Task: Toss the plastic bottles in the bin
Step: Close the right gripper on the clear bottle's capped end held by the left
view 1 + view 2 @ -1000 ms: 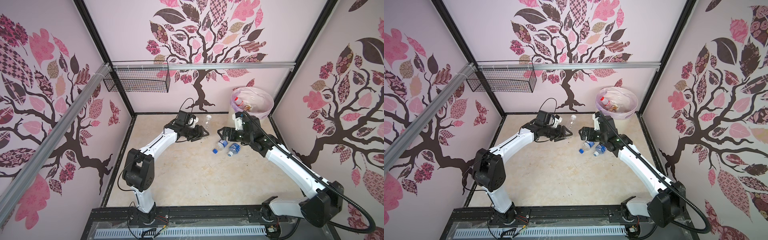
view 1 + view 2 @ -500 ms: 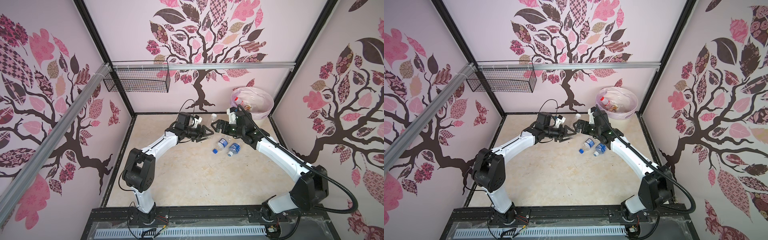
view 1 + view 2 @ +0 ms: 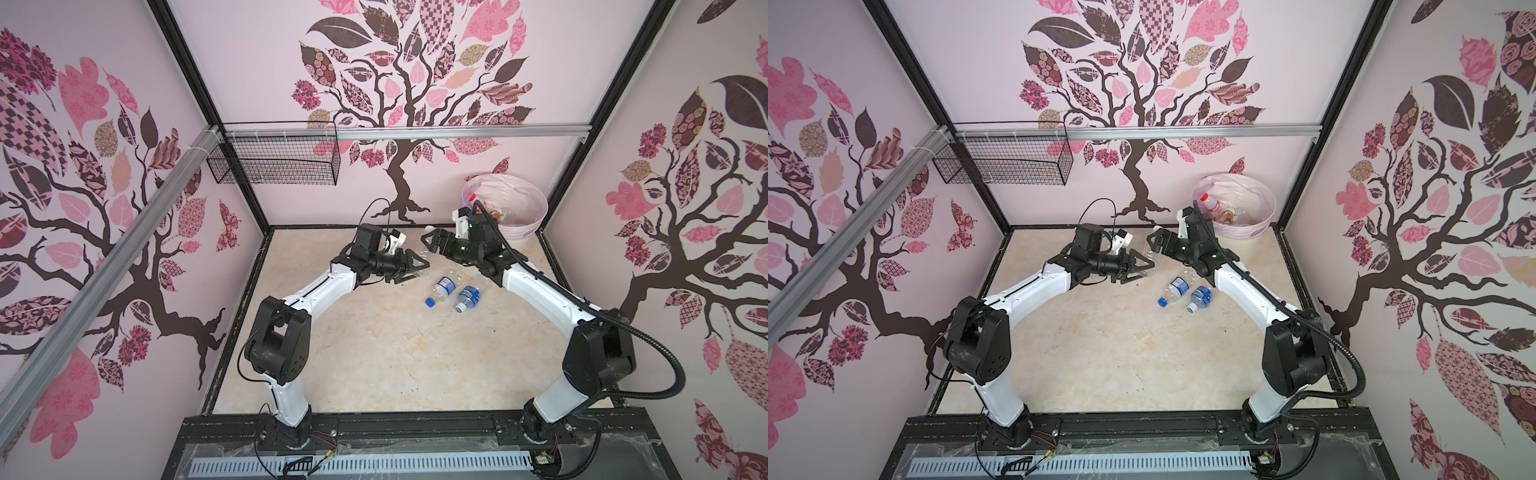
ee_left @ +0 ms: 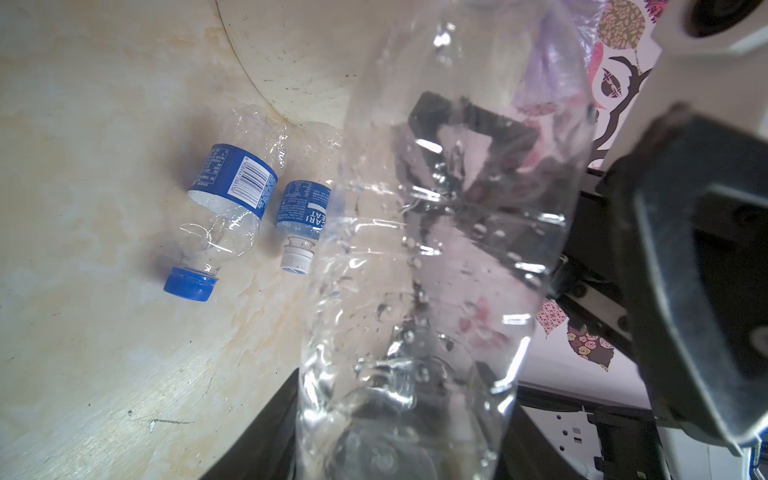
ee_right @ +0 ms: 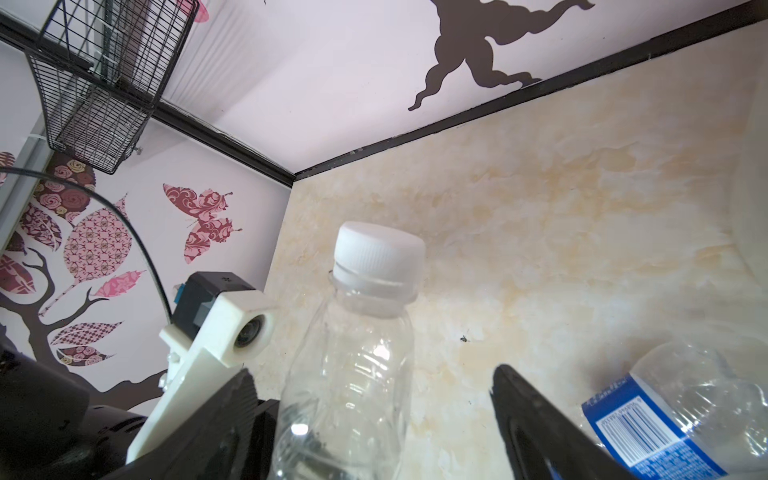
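A clear bottle (image 5: 353,365) with a white cap is held above the floor, near the back of the cell and left of the bin. Its lower body is clamped in the left gripper (image 3: 415,272), as is seen close up in the left wrist view. Its upper part is flanked by the right gripper (image 3: 430,245), whose jaws are spread wide. In the right wrist view a clear gap is seen between one finger (image 5: 536,419) and the bottle wall, so no grip is shown on that side.

Two more bottles lie on the floor just in front of the grippers, side by side and nearly touching. One is a blue-capped bottle (image 3: 441,289) and the other a white-capped bottle with a blue label (image 3: 468,297).

The bin (image 3: 524,230), lined with a lilac bag, is set in the back right corner, just behind the right arm. A red-capped bottle (image 3: 1210,202) is seen inside it.

The floor (image 3: 374,353) is a beige marbled sheet. The pale pink walls (image 3: 257,62) are covered with tree and leaf decals. A black wire basket (image 3: 272,164) is hung from an aluminium rail (image 3: 457,132) at the back left.
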You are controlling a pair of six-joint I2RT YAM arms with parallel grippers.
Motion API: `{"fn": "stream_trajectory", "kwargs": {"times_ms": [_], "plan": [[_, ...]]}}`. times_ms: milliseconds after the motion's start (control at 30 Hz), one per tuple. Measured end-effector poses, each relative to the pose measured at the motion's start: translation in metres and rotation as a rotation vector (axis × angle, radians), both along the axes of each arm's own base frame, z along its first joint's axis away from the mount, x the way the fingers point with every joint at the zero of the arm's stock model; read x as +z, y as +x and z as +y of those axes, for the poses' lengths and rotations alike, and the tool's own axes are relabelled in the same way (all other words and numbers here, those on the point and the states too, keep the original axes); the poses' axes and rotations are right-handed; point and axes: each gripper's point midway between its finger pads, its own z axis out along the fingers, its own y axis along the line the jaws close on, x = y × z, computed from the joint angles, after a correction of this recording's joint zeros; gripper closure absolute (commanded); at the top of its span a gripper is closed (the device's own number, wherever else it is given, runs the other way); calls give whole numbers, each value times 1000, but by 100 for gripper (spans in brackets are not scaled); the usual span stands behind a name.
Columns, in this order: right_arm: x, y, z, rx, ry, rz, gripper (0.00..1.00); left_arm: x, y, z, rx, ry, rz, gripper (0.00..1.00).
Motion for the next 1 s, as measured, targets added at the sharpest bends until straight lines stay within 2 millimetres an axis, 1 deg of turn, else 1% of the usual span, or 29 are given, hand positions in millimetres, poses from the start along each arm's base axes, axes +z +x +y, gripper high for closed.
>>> {"fn": "stream_trajectory", "kwargs": {"times_ms": [167, 267, 400, 567, 833, 1000], "plan": [[-2, 6, 10, 22, 41, 16, 22, 0, 0, 0, 1, -2, 0, 39], [-4, 7, 14, 35, 62, 26, 25, 0, 0, 0, 2, -2, 3, 39], [-4, 5, 20, 51, 81, 35, 33, 0, 0, 0, 3, -3, 5, 38], [-2, 5, 22, 58, 97, 35, 40, 1, 1, 0, 5, -6, 7, 36], [-4, 7, 25, 63, 111, 42, 52, -3, 0, 0, 7, -2, 16, 35], [-2, 7, 26, 65, 112, 33, 55, -2, -1, 0, 6, -3, 16, 34]]}}
